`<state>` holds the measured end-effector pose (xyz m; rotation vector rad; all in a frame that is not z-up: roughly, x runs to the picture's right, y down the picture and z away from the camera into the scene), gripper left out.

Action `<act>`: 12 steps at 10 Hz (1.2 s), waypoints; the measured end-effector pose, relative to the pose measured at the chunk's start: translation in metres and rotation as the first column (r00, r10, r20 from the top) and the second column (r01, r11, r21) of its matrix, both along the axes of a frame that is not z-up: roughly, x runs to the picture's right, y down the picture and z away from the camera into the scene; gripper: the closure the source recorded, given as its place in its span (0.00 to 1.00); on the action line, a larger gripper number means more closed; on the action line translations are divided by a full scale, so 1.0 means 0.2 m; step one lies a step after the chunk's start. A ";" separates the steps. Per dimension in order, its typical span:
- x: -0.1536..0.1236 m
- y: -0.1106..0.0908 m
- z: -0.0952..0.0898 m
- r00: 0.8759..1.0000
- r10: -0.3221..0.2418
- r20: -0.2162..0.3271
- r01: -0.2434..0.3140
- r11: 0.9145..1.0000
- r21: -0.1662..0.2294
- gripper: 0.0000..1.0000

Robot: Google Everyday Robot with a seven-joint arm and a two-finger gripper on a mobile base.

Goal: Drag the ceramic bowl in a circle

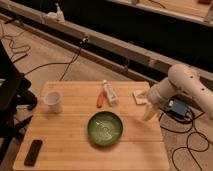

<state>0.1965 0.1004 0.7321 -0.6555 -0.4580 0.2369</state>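
Note:
The ceramic bowl [105, 128] is wide, shallow and glossy green with pale swirl marks inside. It rests on the wooden table [65, 150], a little right of the middle. My gripper [149, 113] hangs at the table's right edge, to the right of the bowl and slightly farther back, well apart from it. It points downward from the white arm [182, 85] that reaches in from the right. Nothing is held in it.
A small white cup [53, 101] stands at the left of the table. An orange object [100, 100] and a white tube [109, 93] lie behind the bowl. A small white block [138, 96] sits near the gripper. A black remote [33, 152] lies at the front left. Cables cross the floor.

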 end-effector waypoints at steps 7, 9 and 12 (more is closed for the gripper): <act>-0.44 0.18 0.23 0.998 -0.010 0.058 0.013 0.999 -0.050 0.20; -0.58 0.22 0.31 0.994 0.006 0.109 0.002 0.997 -0.079 0.20; -0.67 0.23 0.31 0.982 -0.005 0.187 0.018 0.998 -0.068 0.20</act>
